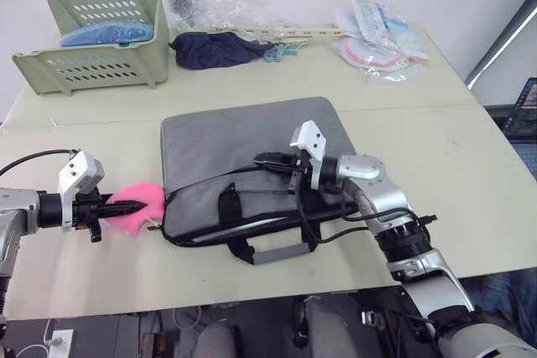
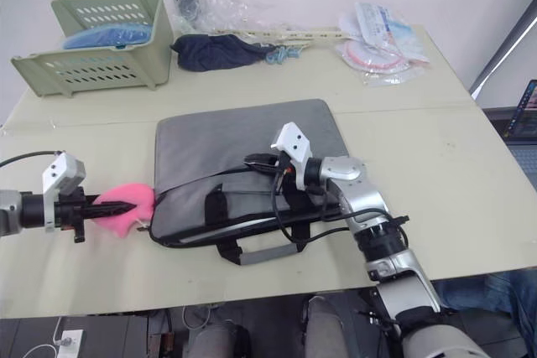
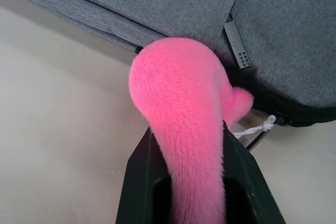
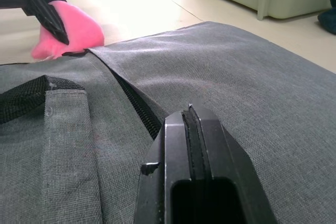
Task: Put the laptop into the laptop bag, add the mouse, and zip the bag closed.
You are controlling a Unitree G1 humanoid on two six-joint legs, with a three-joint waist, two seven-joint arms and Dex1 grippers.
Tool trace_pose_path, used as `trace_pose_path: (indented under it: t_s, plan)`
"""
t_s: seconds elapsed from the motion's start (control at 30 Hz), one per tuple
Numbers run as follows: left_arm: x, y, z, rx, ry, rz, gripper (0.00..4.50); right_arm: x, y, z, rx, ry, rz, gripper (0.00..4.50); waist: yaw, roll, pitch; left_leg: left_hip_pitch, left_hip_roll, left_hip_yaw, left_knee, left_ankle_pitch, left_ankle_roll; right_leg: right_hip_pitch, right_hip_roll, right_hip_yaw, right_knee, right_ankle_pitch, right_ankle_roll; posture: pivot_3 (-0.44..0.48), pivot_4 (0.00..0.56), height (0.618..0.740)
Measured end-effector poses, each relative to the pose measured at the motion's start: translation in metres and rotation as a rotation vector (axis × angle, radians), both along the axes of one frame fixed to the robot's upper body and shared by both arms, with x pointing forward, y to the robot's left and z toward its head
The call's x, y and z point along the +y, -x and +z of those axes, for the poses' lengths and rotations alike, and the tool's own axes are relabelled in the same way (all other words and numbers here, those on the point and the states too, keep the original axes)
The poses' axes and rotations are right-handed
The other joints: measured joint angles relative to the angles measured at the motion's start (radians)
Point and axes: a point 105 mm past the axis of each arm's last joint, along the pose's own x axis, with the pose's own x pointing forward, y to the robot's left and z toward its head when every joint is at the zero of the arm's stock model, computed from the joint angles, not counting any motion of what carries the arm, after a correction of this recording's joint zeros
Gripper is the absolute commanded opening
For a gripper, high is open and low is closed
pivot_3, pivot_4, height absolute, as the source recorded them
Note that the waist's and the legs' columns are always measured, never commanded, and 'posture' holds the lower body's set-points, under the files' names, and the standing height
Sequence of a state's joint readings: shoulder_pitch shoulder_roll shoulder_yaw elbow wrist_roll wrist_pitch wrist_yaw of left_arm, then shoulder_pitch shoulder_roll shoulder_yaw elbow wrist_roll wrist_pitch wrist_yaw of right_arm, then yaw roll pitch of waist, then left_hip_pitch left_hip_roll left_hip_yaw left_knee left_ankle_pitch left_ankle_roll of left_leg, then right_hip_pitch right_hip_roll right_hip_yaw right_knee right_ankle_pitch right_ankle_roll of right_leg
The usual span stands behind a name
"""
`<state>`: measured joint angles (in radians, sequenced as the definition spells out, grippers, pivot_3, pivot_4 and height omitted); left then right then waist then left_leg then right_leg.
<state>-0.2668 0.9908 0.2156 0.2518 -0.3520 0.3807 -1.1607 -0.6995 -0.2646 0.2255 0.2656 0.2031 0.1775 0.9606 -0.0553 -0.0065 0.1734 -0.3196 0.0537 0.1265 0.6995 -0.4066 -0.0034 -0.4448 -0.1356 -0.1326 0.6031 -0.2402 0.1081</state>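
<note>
The pale cream table (image 1: 470, 165) takes up most of the head view, its far edge meeting a plain white wall along the top of the frame, with a dark slanted bar and a lit screen at the right edge. In the middle of the frame lies the grey laptop bag (image 1: 243, 144), flat on the table, its black handles (image 1: 228, 205) and grey strap toward the lower edge; a strip of silver, the laptop (image 1: 243, 229), shows in the bag's open near side. In the upper left sits a green slotted basket (image 1: 117, 60) with something blue in it. Along the top centre lie a dark blue cloth (image 1: 214, 48) and crumpled clear plastic (image 1: 214, 2), and in the upper right some packets in plastic wrap (image 1: 382, 35). My right gripper (image 1: 267, 158) rests over the bag's top face at centre, its fingers pressed together with nothing between them. My left gripper (image 1: 126, 204), at lower left, is clamped on a pink plush toy (image 1: 138, 203), which sits just beside the bag's left corner, touching it or nearly so. A small white cord loop (image 3: 262, 126) hangs from the toy.
</note>
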Motion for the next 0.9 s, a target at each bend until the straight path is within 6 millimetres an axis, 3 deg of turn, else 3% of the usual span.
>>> trace_pose_path:
  t_s: [0.2,0.5,0.7,0.9]
  plan:
    - [-0.005,-0.028,0.006,-0.094,0.012,0.067,0.31,-0.002,-0.003,0.002,-0.003,-0.007,-0.015,0.07,0.003,-0.001,0.0,0.0,0.0,0.0,0.0,0.0,0.0,0.0,0.0,0.0,0.001,0.0,0.0,0.0,0.15,0.74]
    - [-0.006,-0.042,0.009,-0.129,0.013,0.083,0.31,-0.003,-0.005,0.001,-0.016,-0.005,-0.039,0.07,0.002,-0.001,-0.001,0.0,0.0,-0.001,0.0,0.0,0.0,0.0,0.0,-0.001,0.001,0.0,0.0,0.0,0.15,0.74]
    - [-0.004,-0.037,0.008,-0.12,0.031,0.075,0.31,-0.002,-0.008,-0.005,-0.037,0.016,-0.069,0.07,0.0,-0.003,-0.002,0.001,0.0,0.0,0.001,0.0,0.0,0.001,0.0,0.0,0.001,0.0,0.0,0.0,0.15,0.74]
    - [-0.001,-0.011,0.013,-0.108,0.063,0.032,0.31,-0.003,-0.008,-0.012,-0.048,0.023,-0.083,0.07,0.0,-0.006,-0.006,0.002,0.001,0.0,0.001,0.0,0.0,0.002,0.0,0.0,0.002,0.0,0.0,0.0,0.15,0.74]
